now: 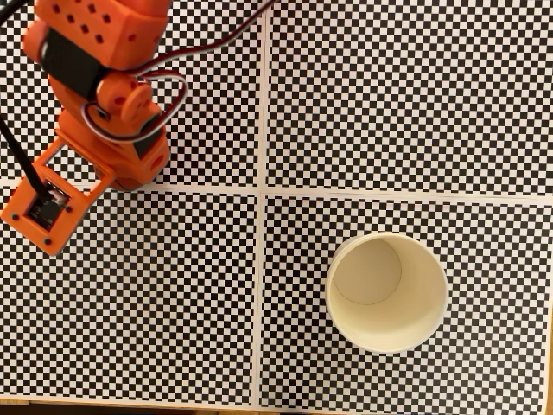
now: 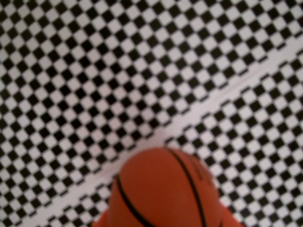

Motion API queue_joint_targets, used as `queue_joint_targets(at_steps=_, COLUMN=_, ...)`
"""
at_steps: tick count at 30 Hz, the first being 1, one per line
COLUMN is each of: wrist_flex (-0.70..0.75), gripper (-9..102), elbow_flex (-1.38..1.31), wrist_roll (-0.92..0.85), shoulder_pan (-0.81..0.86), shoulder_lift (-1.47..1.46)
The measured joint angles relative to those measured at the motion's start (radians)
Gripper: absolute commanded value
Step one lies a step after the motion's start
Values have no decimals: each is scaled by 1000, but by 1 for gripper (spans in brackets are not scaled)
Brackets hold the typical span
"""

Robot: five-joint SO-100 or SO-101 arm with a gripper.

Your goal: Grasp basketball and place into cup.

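Wrist view shows the basketball (image 2: 163,189) apparently held in the gripper; it should travel level, centred above the cup (image 1: 387,292).

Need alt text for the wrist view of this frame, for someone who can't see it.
An orange basketball with black curved seams fills the bottom centre of the wrist view, close to the lens and slightly blurred. Behind it lies a black-and-white checkered surface crossed by a pale diagonal stripe. No cup is visible, and the gripper's jaws cannot be made out.
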Motion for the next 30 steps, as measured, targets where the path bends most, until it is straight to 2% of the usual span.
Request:
queue_joint_targets(at_steps=10, wrist_flex=-28, gripper=0, elbow_flex=2, wrist_roll=0, shoulder_pan=-35, shoulder_lift=28)
queue_joint_targets(at_steps=30, wrist_flex=-72, gripper=0, elbow_flex=3, wrist_roll=21, shoulder_pan=-207, shoulder_lift=466)
